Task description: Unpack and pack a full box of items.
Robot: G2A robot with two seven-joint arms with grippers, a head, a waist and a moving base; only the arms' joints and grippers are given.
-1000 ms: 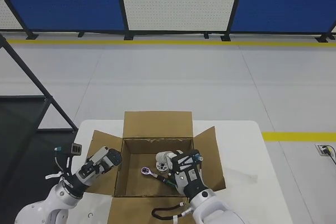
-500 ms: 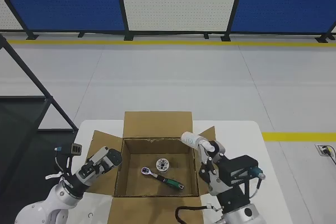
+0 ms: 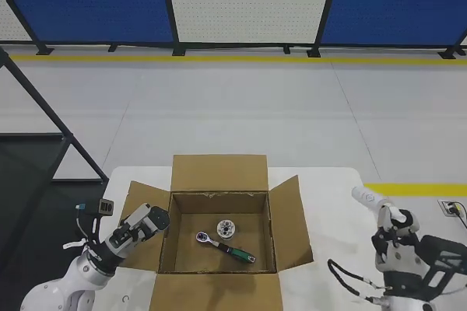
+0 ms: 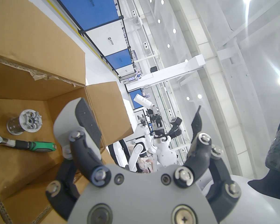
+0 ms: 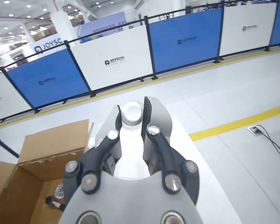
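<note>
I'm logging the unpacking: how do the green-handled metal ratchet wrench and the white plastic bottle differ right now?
The green-handled metal ratchet wrench lies flat on the floor of the brown cardboard box; the white plastic bottle is outside it, near the white table's right edge. The wrench is untouched; the bottle is clamped between the right gripper's fingers. Both are long and slim.

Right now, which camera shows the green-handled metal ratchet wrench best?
Top view: the green-handled metal ratchet wrench lies whole on the floor of the open cardboard box. The left wrist view shows it closer, but the frame edge crops its head. The right wrist view catches one end, the rest hidden behind the right end effector.
</note>
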